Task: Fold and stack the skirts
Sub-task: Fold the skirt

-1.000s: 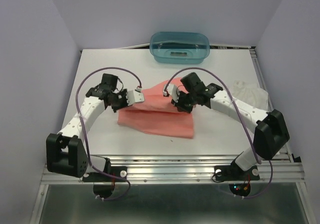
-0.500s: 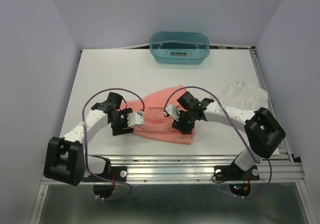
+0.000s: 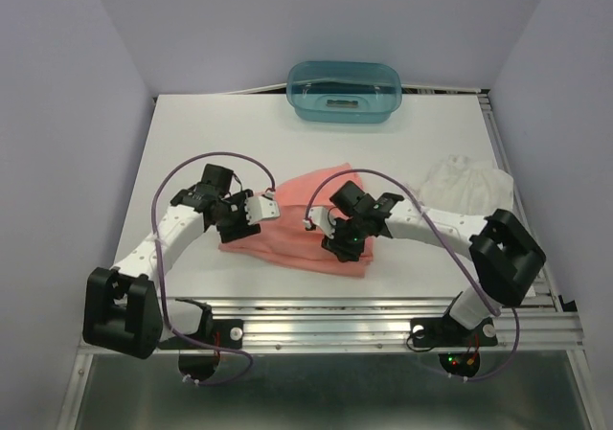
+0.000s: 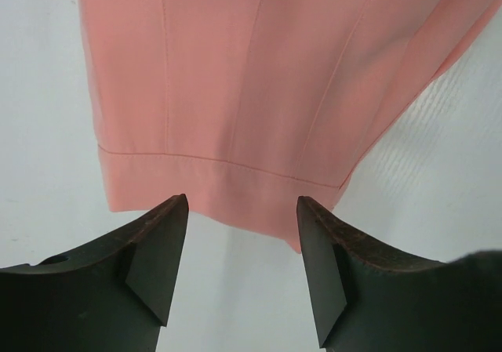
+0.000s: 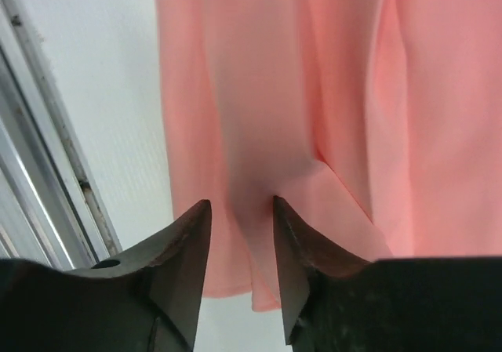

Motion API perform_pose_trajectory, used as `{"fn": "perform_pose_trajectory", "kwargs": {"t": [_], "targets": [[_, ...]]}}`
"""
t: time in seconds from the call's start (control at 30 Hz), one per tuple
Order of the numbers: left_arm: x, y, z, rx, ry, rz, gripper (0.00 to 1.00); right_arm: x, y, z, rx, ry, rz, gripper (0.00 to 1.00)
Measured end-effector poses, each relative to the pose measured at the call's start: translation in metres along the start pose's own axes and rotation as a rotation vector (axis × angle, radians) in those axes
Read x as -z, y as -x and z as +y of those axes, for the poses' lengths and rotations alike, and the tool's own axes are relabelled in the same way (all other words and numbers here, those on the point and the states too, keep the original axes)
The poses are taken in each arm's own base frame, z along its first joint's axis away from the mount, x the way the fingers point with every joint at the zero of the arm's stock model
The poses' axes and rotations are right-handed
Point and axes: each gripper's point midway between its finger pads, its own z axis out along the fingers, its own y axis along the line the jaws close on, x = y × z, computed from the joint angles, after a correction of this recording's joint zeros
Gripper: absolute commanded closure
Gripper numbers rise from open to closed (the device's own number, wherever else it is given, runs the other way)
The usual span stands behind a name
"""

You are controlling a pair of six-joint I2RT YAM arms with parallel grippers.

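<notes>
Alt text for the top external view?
A salmon-pink skirt lies on the white table with the left gripper and right gripper poised at its edges, fingers open. A white skirt sits at right; a teal tub stands at the back.

A blue-green see-through tub (image 3: 344,91) is sitting at the far edge of the white table (image 3: 220,133). A shiny metal rail (image 3: 326,317) is running along the near edge.

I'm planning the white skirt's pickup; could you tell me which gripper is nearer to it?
Right. The right gripper hovers over the pink skirt, just left of the white skirt; the left gripper sits farther left.
</notes>
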Motion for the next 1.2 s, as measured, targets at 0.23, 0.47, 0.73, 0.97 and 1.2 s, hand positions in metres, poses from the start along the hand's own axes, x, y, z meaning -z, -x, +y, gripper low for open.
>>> {"fn": "perform_pose_trajectory", "kwargs": {"t": [0.23, 0.47, 0.73, 0.97, 1.2], "targets": [[-0.022, -0.005, -0.001, 0.100, -0.010, 0.005, 0.60, -0.029, -0.022, -0.026, -0.038, -0.101, 0.073, 0.99], [-0.041, -0.013, -0.010, 0.197, -0.075, 0.027, 1.00, -0.012, -0.028, -0.111, -0.057, -0.293, 0.056, 0.99], [-0.041, -0.009, -0.019, 0.163, -0.089, 0.032, 0.47, 0.024, -0.018, -0.151, 0.040, -0.367, 0.060, 0.82], [-0.020, 0.014, -0.007, 0.187, -0.017, -0.049, 0.38, 0.057, 0.009, -0.132, 0.092, -0.343, -0.024, 0.49], [-0.002, 0.043, 0.001, 0.149, 0.016, -0.129, 0.40, 0.055, 0.005, -0.110, -0.145, -0.302, -0.061, 0.63]]}}
